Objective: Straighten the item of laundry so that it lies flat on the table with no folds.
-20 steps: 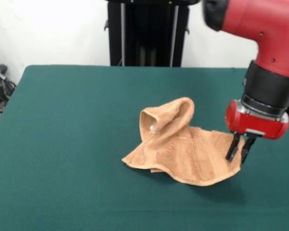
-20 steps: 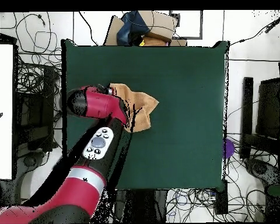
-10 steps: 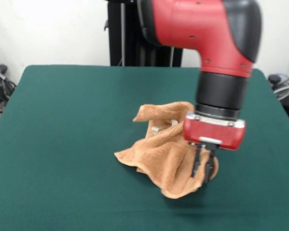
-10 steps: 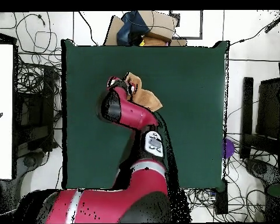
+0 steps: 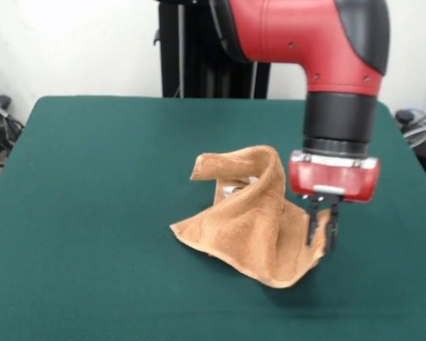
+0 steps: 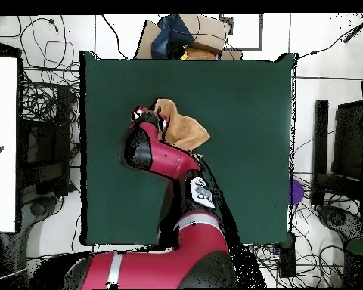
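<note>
- Counting what shows: one towel, one table, one red and black arm with one gripper.
- Towel colour is light brown or tan, with a looped terry surface; a woven band runs near its lower edge in the front view.
- It is not flat. It stands in a crumpled peak: one flap rises and curls over at the top, and the wider lower part spreads onto the felt.
- A small pale patch shows under the curled flap in the front view; too small to tell what it is.
- The towel sits near the middle of the dark green table in the front view, with bare felt on every side.
- In the overhead view the towel lies in the upper left-centre part of the table, just beside the red wrist, which hides part of it.
- The gripper points down at a slant at the towel's right-hand corner in the front view.
- Its two dark fingers stand close together, pinching the cloth's edge, and that corner is lifted slightly off the felt.
</note>
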Controlling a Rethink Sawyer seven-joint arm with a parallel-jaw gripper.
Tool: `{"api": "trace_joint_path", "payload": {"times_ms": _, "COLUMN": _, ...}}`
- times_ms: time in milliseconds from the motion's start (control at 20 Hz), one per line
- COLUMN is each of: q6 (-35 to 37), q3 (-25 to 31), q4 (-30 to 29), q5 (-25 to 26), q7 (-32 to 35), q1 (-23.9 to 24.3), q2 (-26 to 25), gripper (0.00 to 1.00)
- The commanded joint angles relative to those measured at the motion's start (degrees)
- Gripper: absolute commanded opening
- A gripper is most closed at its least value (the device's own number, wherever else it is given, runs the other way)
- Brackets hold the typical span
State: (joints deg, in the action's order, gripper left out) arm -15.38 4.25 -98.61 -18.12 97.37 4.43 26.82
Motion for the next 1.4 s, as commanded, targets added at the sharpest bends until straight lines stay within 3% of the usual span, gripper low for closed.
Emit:
{"api": "trace_joint_path", "payload": {"times_ms": 50, "q6": 1.82, "q3": 9.6, "q4": -8.26, "q5": 2.92, "q7": 16.81, "q1": 1.19, "q2": 4.21, "gripper": 0.0}}
{"api": "trace_joint_path", "payload": {"times_ms": 250, "q6": 11.97, "q3": 9.91, "q4": -12.54, "q5": 2.75, "q7": 12.34, "q1": 3.6, "q2": 12.29, "gripper": 0.0}}
{"api": "trace_joint_path", "payload": {"times_ms": 500, "q6": 22.37, "q3": 1.65, "q4": -12.82, "q5": 2.32, "q7": 6.71, "q1": -0.39, "q2": 17.77, "gripper": 0.0}}
{"api": "trace_joint_path", "payload": {"times_ms": 700, "q6": 26.79, "q3": -1.08, "q4": -13.91, "q5": 4.15, "q7": 5.9, "q1": -1.54, "q2": 20.98, "gripper": 0.0}}
{"api": "trace_joint_path", "payload": {"times_ms": 950, "q6": 25.45, "q3": -1.94, "q4": -18.81, "q5": 8.67, "q7": 5.53, "q1": -1.35, "q2": 23.88, "gripper": 0.0}}
{"api": "trace_joint_path", "payload": {"times_ms": 1100, "q6": 23.04, "q3": 0.24, "q4": -23.31, "q5": 12.47, "q7": 4.75, "q1": 1.01, "q2": 25.86, "gripper": 0.0}}
{"api": "trace_joint_path", "payload": {"times_ms": 1400, "q6": 18.15, "q3": 3.42, "q4": -28.15, "q5": 19.54, "q7": 5.36, "q1": 4.94, "q2": 25.0, "gripper": 0.0}}
